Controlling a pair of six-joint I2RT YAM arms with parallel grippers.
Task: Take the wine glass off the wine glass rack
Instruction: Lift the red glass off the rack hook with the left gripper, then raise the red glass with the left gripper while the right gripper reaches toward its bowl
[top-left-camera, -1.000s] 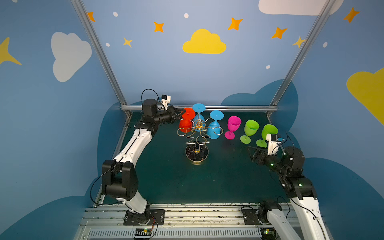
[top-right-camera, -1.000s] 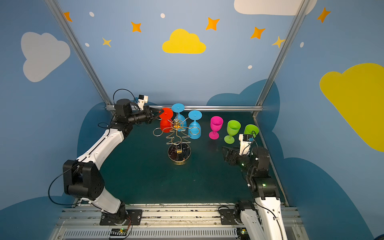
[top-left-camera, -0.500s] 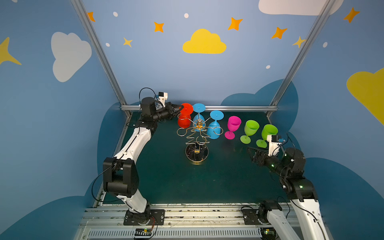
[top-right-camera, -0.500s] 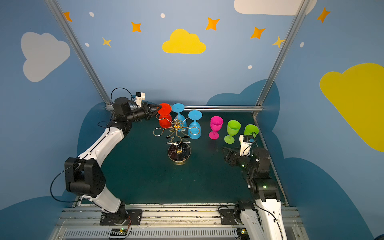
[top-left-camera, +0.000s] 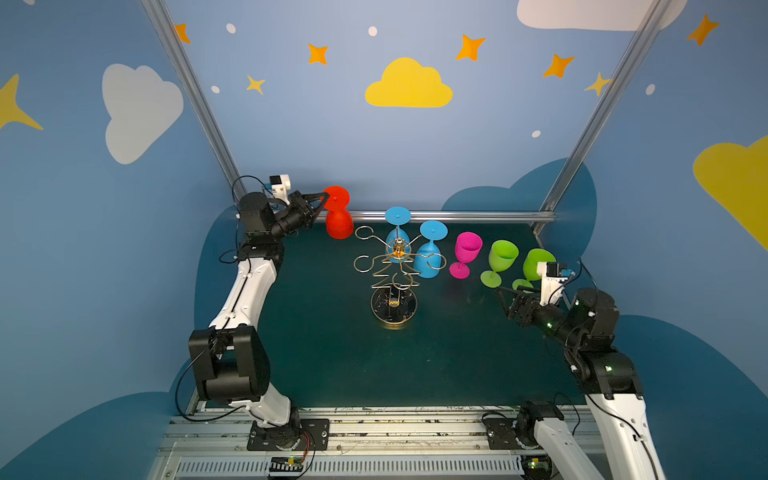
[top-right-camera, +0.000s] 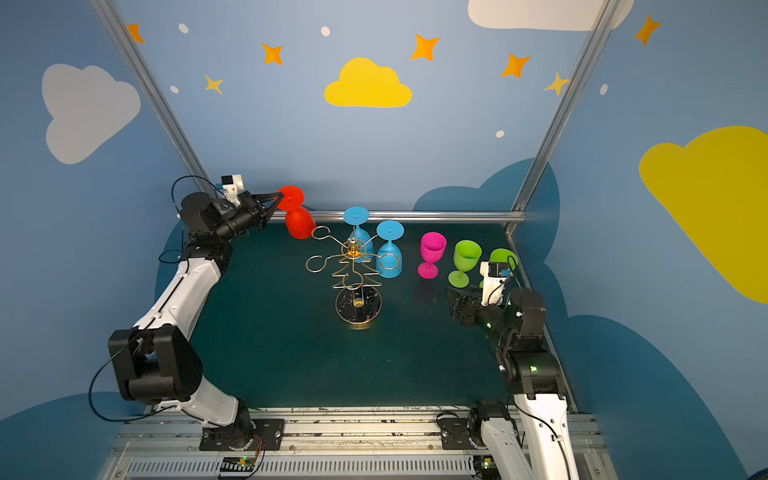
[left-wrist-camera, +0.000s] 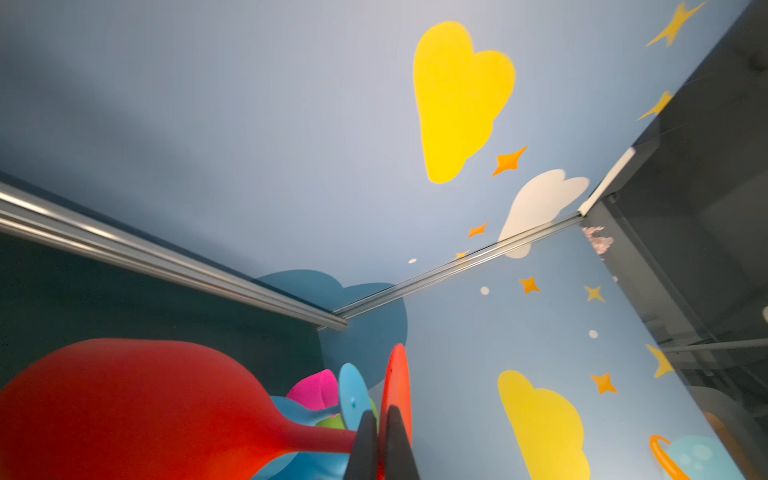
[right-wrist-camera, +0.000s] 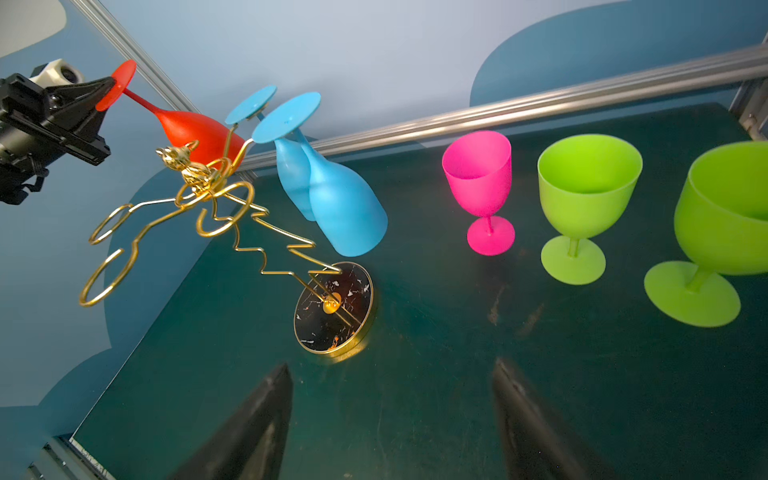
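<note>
Though tiny in both top views, left wrist view shows it: left jaws clamped on red wine glass (left-wrist-camera: 124, 407) foot, bowl below them beside wine glass rack (top-left-camera: 392, 266); right jaws gape empty.

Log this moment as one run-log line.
left gripper: shut on red wine glass foot, inverted, beside wine glass rack | right gripper: open, empty | rack: two blue glasses hanging

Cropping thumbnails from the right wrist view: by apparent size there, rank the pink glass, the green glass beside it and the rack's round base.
1. green glass: largest.
2. pink glass and rack base: too close to rank; the glass is taller, the base broader.
</note>
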